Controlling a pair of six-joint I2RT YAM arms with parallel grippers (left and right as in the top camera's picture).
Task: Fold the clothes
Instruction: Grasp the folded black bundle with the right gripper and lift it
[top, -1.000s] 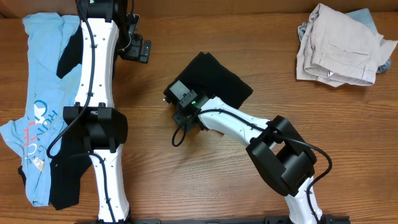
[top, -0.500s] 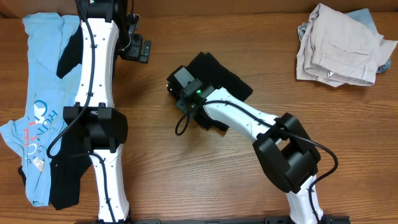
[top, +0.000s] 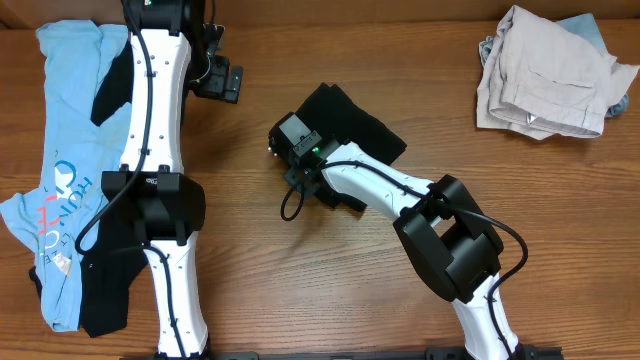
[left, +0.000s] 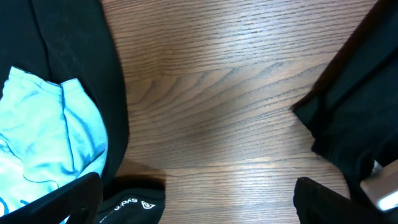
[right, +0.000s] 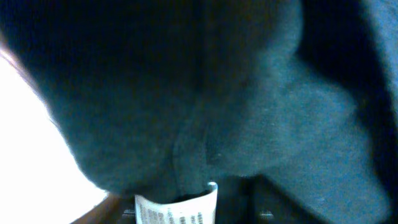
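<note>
At 9 o'clock of the overhead view, sprawled flat on the brown wooden table (top: 300, 300): a limp light-blue printed tee (top: 60, 110), with a black white-logo garment (top: 105, 295) overlapping its 6 o'clock end. Toward 11 o'clock, over bare wood just beside the tee, the left gripper (left: 199, 199), fingers spread wide and pinching nothing. Just off centre toward 12 o'clock, a plain black short-sleeved T-shirt (top: 360, 125), bundled into a compact rough square, with the right gripper (top: 288, 140) at its 8 o'clock edge. From the right wrist view, only dark cloth pressed close and a small white tag (right: 177, 210) at 6 o'clock, so impossible to tell whether spread or pinching. Probably finishing a fold: take hold right at the hem, lift just clear of the wood, carry the edge over toward 2 o'clock, lay square on the layer beneath, then smooth outward against trapped bulges. At 2 o'clock, well apart, a rumpled heap of beige and pale-blue clothes (top: 550, 70). No basket, box or bin visible; every garment directly on the wood.
</note>
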